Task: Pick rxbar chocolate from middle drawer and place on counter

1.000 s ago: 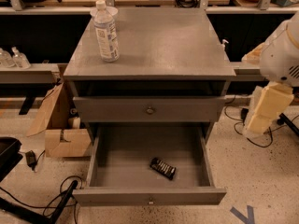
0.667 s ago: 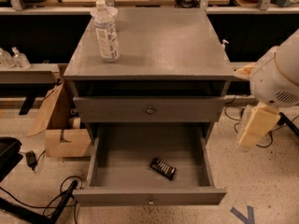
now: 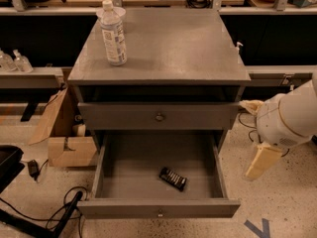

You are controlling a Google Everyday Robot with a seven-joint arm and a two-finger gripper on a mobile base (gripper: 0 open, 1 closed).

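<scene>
One grey cabinet, seen from above and in front. Its top, the desk (image 3: pixel 178 48), carries one clear bottle (image 3: pixel 114 33), upright near the front left corner.

Two drawers show. The upper drawer (image 3: pixel 158 117) is shut and has a round knob. The middle drawer (image 3: pixel 133 167) is pulled fully out, its grey floor exposed.

One robot arm (image 3: pixel 290 118) enters from the right edge, clear of the cabinet. Its pincer (image 3: pixel 261 161) hangs low beside the middle drawer's right wall, outside it and touching nothing. It is spread fully open.

One cardboard box (image 3: pixel 69 150) stands on the floor to the left of the cabinet.

One bar (image 3: pixel 173 178), black with white stripes, lies flat and askew on the middle drawer's floor, right of centre and nearer the front panel.

Compared with the frames a second earlier, the arm and pincer have dropped from upper-drawer height to middle-drawer height and edged toward the cabinet. Bottle, bar and both drawers are unmoved.
</scene>
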